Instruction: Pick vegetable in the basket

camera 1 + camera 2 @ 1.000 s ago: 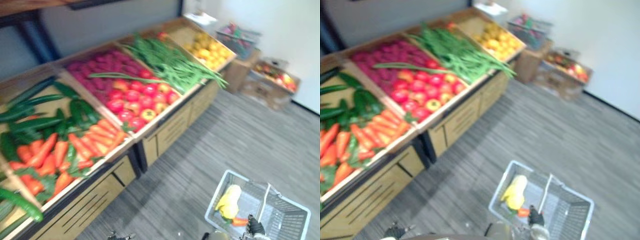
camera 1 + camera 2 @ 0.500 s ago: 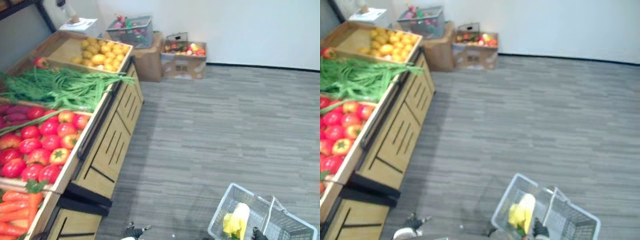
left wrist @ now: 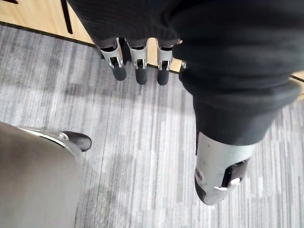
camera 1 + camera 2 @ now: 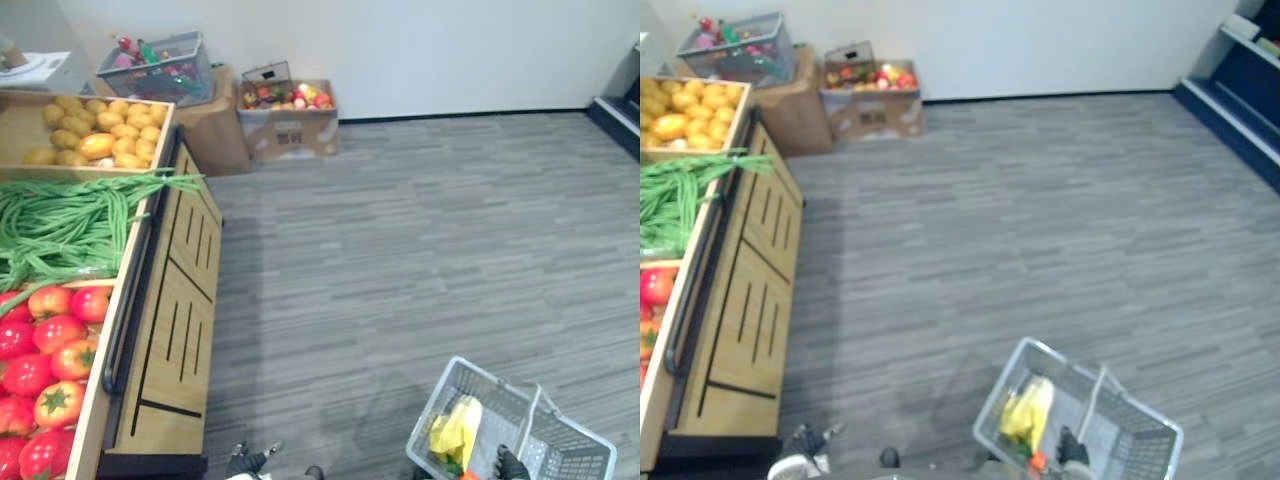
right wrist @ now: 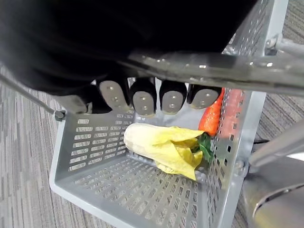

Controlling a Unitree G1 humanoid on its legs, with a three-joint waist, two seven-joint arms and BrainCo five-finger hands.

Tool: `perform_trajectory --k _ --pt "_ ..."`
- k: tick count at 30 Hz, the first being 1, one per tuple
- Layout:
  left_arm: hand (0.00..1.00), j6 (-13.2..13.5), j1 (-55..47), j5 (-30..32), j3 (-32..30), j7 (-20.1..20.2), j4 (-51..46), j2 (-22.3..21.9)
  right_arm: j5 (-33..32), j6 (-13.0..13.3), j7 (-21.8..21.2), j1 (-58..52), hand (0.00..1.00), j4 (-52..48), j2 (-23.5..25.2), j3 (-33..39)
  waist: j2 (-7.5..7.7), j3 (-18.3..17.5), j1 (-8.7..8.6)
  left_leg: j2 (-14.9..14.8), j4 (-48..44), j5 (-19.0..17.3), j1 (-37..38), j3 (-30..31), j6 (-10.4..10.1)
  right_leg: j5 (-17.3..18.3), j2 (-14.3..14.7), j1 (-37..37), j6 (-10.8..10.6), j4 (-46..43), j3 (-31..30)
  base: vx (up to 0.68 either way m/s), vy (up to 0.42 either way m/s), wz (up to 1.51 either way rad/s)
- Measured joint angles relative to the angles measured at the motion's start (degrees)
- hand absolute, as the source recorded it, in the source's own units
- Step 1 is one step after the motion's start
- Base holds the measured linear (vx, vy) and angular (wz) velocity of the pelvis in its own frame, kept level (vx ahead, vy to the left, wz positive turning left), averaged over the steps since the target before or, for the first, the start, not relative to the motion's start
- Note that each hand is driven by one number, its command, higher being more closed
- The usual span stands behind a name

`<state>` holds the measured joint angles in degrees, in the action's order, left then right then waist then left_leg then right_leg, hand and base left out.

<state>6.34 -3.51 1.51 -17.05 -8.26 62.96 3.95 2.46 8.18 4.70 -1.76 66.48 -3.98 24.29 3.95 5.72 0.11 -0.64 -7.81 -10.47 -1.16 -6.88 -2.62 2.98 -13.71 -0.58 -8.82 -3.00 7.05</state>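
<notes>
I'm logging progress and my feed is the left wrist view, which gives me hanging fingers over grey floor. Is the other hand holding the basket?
Observer: Yes. The right hand has its fingers curled round the silver metal handle of the grey perforated plastic basket.
Operator: Is anything in it yet?
Observer: A pale yellow leafy vegetable lies on the basket's floor.
Operator: Is that all?
Observer: No. An orange carrot with a green top lies beside it, along the side wall.
</notes>
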Motion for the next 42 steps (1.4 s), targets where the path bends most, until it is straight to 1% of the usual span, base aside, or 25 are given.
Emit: perform_trajectory --k 1,3,4,5,6,7,8,10,11,13,14,17,18,20,23,25,28,31,32,33,34,35,36,39,42 --pt "0.0 0.01 0.15 1.24 0.52 -0.06 0.16 -0.15 0.04 0.1 0.02 0.16 1.0 -0.75 -0.08 -0.06 -0.99 0.62 -0.01 -0.36 0.59 -0.43 1.3 -0.58 0.65 0.03 0.15 1.06 0.05 -3.72 -0.12 0.04 0.069 -0.3" --pt "0.0 -0.07 0.14 2.18 2.23 -0.07 0.81 0.01 -0.02 0.19 0.08 0.45 1.0 -1.87 -0.99 0.01 -2.6 0.96 -0.19 -0.98 1.66 -0.58 3.65 -1.13 0.97 0.64 0.15 6.1 1.11 -16.17 -0.72 0.07 0.086 -0.17" --pt "0.0 -0.09 -0.03 2.18 2.92 -0.06 0.78 0.07 -0.02 0.33 0.12 0.26 1.0 -2.66 -0.97 0.02 -2.29 0.85 -0.35 -0.9 1.69 -0.55 4.73 -0.92 1.02 0.75 -0.46 8.57 1.28 -22.53 -0.8 0.15 0.058 0.09" --pt "0.0 -0.11 -0.12 2.36 3.52 -0.03 0.78 0.59 -0.01 0.74 0.12 0.31 1.0 -2.7 -0.66 0.02 -2.19 1.02 -0.43 -1.04 1.69 -0.54 5.39 -0.36 1.03 2.04 -0.52 9.64 2.62 -24.87 -0.89 0.18 0.005 0.25" --pt "0.0 -0.17 -0.13 2.71 3.63 -0.03 0.77 1.18 0.11 0.93 0.09 0.32 1.0 -2.7 0.13 -0.14 -1.21 0.98 -0.62 -1.14 1.5 -0.55 5.53 -0.01 1.02 3.46 -0.09 9.41 3.62 -24.84 -0.86 0.14 -0.051 0.28" --pt "0.0 -0.18 -0.1 2.88 3.54 -0.1 0.74 1.37 0.49 0.96 0.07 0.31 1.0 -2.66 0.58 -0.42 -0.64 0.79 -0.55 -1.19 1.47 -0.55 5.44 0.45 1.01 4.07 0.37 9.15 3.97 -23.7 -0.93 0.13 -0.12 0.43" --pt "0.0 -0.19 0.27 3.37 3.35 -0.04 0.76 1.3 2.13 0.8 -0.03 0.35 1.0 -2.56 0.88 -1.88 -0.36 0.59 -0.31 -1.73 1.44 -0.59 4.66 2.05 0.93 4.15 1.76 6.5 4.12 -18.35 -1.12 0.09 -0.107 0.39" --pt "0.0 -0.22 1.05 3.61 3.12 -0.01 0.97 0.85 2.91 0.71 -0.2 0.54 1.0 -2.52 0.92 -2.72 0.06 0.08 0.15 -2.18 1.4 -0.51 3.27 2.98 0.77 3.93 2.66 5.04 3.62 -14.09 -0.98 0.06 -0.09 0.27" --pt "0.0 -0.15 1.13 3.67 2.47 -0.01 0.95 0.59 4.0 0.61 -0.18 0.8 1.0 -2.48 0.8 -2.91 -0.49 0.04 0.51 -2.55 1.68 -0.2 2.48 3.26 0.26 3.93 3.18 4.77 3.62 -12.43 -1.0 0.05 -0.093 0.24" --pt "0.0 -0.23 1.08 3.64 0.7 -0.01 1.29 -0.55 4.35 0.42 -0.18 0.58 1.0 -2.21 0.54 -2.92 -1.13 -0.12 0.29 -3.02 1.67 0.29 2.46 4.77 -0.44 3.93 3.59 2.81 3.62 -10.37 0.24 0.07 -0.113 0.4" --pt "0.0 -0.22 1.08 3.62 -1.13 0.09 1.67 -1.14 4.33 0.01 -0.17 0.24 1.0 -1.31 0.58 -2.56 -1.23 -0.19 0.19 -3.29 1.69 0.83 3.2 6.07 -1.24 3.93 3.76 0.29 3.62 -8.81 2.46 0.08 -0.116 0.45" --pt "0.0 -0.21 0.91 2.83 -4.09 0.47 1.86 -2.3 4.16 -0.39 -0.15 -0.5 1.0 -0.42 0.78 -2.22 -1.32 -1.0 0.54 -4.18 1.75 1.05 3.48 6.37 -1.63 3.93 4.61 -2.15 3.63 -6.75 4.36 0.06 -0.079 0.38" --pt "0.0 -0.21 0.89 1.19 -5.01 0.79 1.95 -2.54 4.02 -0.43 -0.16 -0.59 1.0 -0.27 1.21 -2.22 -1.2 -1.13 0.94 -4.52 1.87 1.38 3.47 6.48 -2.19 3.92 4.76 -2.87 3.63 -6.0 5.14 0.07 -0.074 0.24" --pt "0.0 -0.21 0.88 -1.44 -5.98 1.24 1.97 -2.99 3.96 -0.41 -0.16 -0.82 1.0 -0.27 2.01 -2.23 -1.12 -1.19 1.33 -4.93 1.92 1.63 3.5 6.75 -2.57 3.91 5.27 -3.75 3.63 -4.86 5.69 0.06 -0.08 0.18" --pt "0.0 -0.19 0.83 -3.45 -6.3 1.94 1.96 -3.45 3.92 -0.4 -0.17 -1.54 1.0 -0.26 2.28 -2.22 -1.1 -1.36 1.4 -5.01 2.06 2.57 3.43 7.78 -3.24 3.91 5.48 -5.01 3.63 -3.97 7.26 0.03 -0.058 0.25" --pt "0.0 -0.16 0.59 -3.74 -5.89 1.87 1.99 -3.41 3.67 -0.38 -0.2 -2.02 1.0 -0.21 2.33 -2.24 -1.08 -1.64 1.34 -4.93 2.98 4.06 3.7 7.78 -3.5 3.89 5.35 -5.64 3.65 -3.97 8.4 0.01 -0.051 0.28" --pt "0.0 0.05 0.25 -4.66 -5.23 1.86 2.02 -3.35 3.55 -0.39 -0.34 -2.13 1.0 -0.07 2.27 -2.24 -1.1 -1.92 1.32 -5.08 4.87 5.29 4.57 7.37 -3.48 3.89 5.48 -5.73 3.65 -3.98 8.22 0.0 -0.035 0.07" --pt "0.0 0.07 0.06 -5.35 -4.35 1.88 2.14 -3.15 3.02 -0.31 -0.51 -2.13 1.0 0.24 2.2 -2.16 -1.12 -1.96 1.23 -5.2 6.22 5.7 5.6 6.73 -3.49 3.88 5.56 -5.71 3.64 -3.87 7.76 -0.01 -0.018 -0.11" --pt "0.0 0.23 0.11 -5.48 -3.32 2.04 2.43 -2.86 0.91 -0.09 -0.83 -2.11 1.0 0.9 2.08 -2.06 -1.13 -1.96 1.21 -5.13 6.6 5.71 6.12 5.91 -3.48 3.87 5.51 -5.72 3.62 -3.86 6.93 -0.03 0.005 -0.18" --pt "0.0 0.29 0.15 -5.57 -2.95 2.09 2.65 -2.71 0.67 -0.04 -0.96 -2.13 1.0 1.12 2.04 -1.93 -1.1 -1.98 1.16 -5.1 6.67 5.71 6.3 5.86 -3.48 3.81 5.48 -5.75 3.54 -3.84 6.62 -0.03 0.01 -0.18" --pt "0.0 0.44 0.15 -5.72 -2.45 2.24 3.03 -2.43 -0.53 0.05 -1.17 -2.13 1.0 1.46 2.03 -1.62 -1.02 -2.11 0.91 -5.0 6.66 5.73 6.38 5.76 -3.45 3.66 5.38 -5.75 3.33 -3.77 6.39 -0.04 0.013 -0.11" --pt "0.0 0.56 0.1 -5.85 -1.59 2.37 3.6 -2.05 -2.7 0.1 -1.31 -2.13 1.0 1.87 2.05 -0.87 -0.98 -2.33 0.26 -4.88 6.66 5.87 6.4 5.67 -3.25 3.16 5.28 -5.83 2.58 -3.41 6.27 -0.05 0.014 -0.07" --pt "0.0 0.57 0.1 -5.9 -1.13 2.41 3.79 -1.85 -3.47 0.07 -1.39 -2.13 1.0 2.03 2.09 -0.35 -0.95 -2.39 0.14 -4.82 6.67 5.93 6.39 5.63 -3.16 3.02 5.26 -5.86 2.74 -3.25 6.12 -0.06 0.018 -0.06" --pt "0.0 0.61 0.12 -7.67 -0.06 2.52 4.57 -1.37 -9.12 0.07 -1.5 -2.35 1.0 3.54 2.11 1.22 -0.83 -2.47 -0.04 -4.54 6.66 6.02 6.7 5.2 -3.01 2.92 4.98 -5.83 2.64 -3.13 5.24 -0.08 0.007 -0.12" --pt "0.0 0.67 0.12 -8.01 1.13 2.62 4.89 -1.06 -11.96 -0.02 -1.58 -2.49 1.0 4.32 2.11 2.44 -1.04 -2.35 -0.28 -4.44 6.86 6.17 6.69 5.1 -2.81 2.93 4.92 -5.64 2.62 -2.87 5.01 -0.11 -0.01 -0.07"
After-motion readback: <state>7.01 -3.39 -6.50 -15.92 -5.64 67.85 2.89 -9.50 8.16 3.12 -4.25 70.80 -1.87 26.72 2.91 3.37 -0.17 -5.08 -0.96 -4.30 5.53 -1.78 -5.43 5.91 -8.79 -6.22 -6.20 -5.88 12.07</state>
